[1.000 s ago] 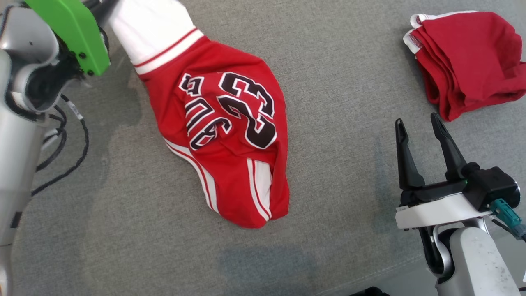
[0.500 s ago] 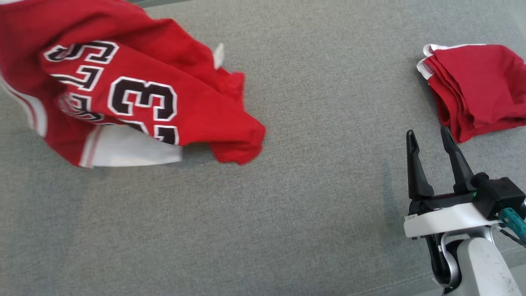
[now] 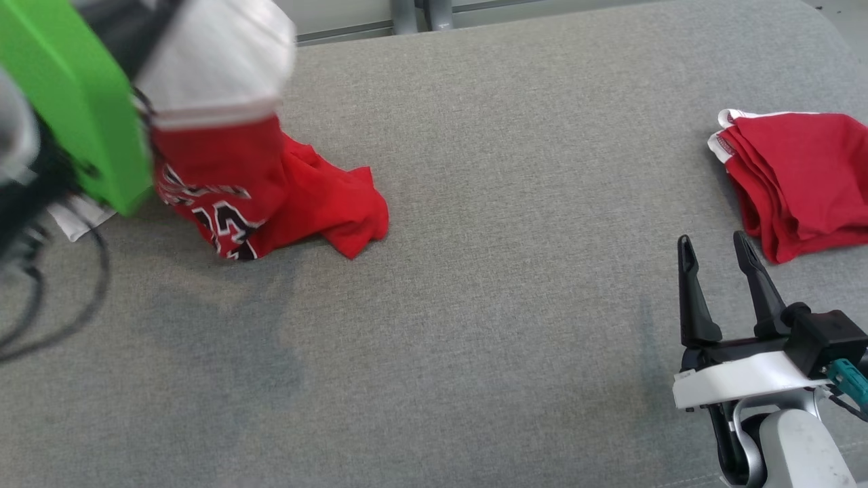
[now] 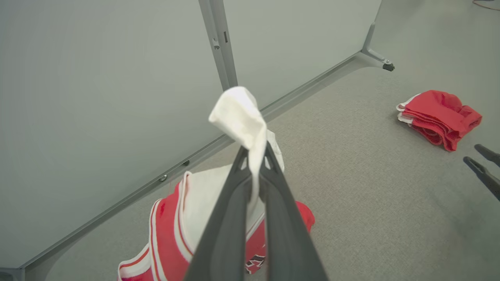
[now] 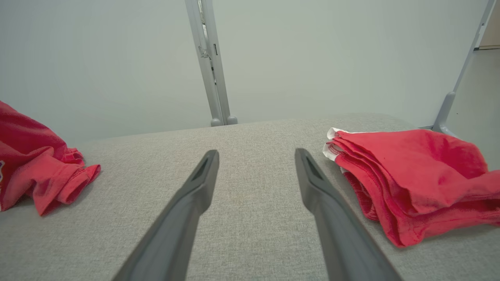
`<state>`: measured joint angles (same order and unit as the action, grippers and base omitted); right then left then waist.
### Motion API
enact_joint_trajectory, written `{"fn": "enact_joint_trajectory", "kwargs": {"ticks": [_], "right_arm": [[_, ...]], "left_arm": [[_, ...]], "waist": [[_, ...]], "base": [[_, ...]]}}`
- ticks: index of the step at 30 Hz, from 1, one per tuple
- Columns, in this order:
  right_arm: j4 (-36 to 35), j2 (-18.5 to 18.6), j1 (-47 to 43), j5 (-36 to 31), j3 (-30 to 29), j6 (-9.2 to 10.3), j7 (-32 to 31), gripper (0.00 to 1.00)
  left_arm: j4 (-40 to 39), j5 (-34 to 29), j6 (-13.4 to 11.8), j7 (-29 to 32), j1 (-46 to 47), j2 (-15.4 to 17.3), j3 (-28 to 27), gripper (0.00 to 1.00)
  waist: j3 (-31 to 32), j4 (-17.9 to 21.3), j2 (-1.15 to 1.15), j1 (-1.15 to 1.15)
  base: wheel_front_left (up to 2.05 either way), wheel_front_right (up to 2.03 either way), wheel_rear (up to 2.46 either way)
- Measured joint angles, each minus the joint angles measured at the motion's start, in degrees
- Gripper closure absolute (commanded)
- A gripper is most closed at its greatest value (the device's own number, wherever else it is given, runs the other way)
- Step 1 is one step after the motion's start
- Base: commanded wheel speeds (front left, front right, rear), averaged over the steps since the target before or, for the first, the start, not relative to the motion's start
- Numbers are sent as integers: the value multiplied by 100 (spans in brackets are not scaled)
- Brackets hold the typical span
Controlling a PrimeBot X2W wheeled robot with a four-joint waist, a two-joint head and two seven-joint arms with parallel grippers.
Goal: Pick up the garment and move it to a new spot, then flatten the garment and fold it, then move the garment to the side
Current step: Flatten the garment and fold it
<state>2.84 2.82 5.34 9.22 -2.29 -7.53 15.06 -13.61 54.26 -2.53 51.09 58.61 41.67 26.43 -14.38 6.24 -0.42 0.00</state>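
Red-and-white basketball jersey (image 3: 271, 196) hangs from the left jaws, clenched on its white edge, its tail trailing on the grey fabric desk (image 3: 508, 271) at far left. Right jaws gape, released. Pickup looks done; placing, flattening, folding, setting aside remain.

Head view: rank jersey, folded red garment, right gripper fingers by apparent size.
1. jersey, partly behind the green cover.
2. folded red garment, cropped by the frame.
3. right gripper fingers, smallest though near the camera.
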Motion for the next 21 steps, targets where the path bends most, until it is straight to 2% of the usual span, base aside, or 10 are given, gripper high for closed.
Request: {"fn": "enact_joint_trajectory", "kwargs": {"ticks": [3,7,8,12,16,21], "right_arm": [[5,0,-42,-19,-33,0,0,0],[-5,0,10,-24,13,0,0,0],[-10,4,140,-23,113,1,-1,0],[-26,-7,435,98,383,0,0,0],[-23,0,550,307,624,-1,0,0],[48,9,424,566,793,1,-1,0]], "left_arm": [[-605,126,-272,-235,-848,-442,344,100],[-818,76,-554,-757,-1617,-1340,990,100],[-567,-154,-557,-1053,-1714,-1789,1340,100],[349,-438,-589,-1619,-1656,-2643,1648,100],[1456,-678,-601,-2147,-1182,-3189,1585,100],[2409,-765,-560,-2440,-667,-3550,1513,100]], "waist": [[16,-89,0,0],[-62,-156,0,0],[-138,-157,0,0],[-276,-29,0,0],[-402,275,0,0],[-541,864,0,0]], "base": [[0,0,0],[0,0,0],[0,0,0],[0,0,0],[0,0,0],[0,0,0]]}}
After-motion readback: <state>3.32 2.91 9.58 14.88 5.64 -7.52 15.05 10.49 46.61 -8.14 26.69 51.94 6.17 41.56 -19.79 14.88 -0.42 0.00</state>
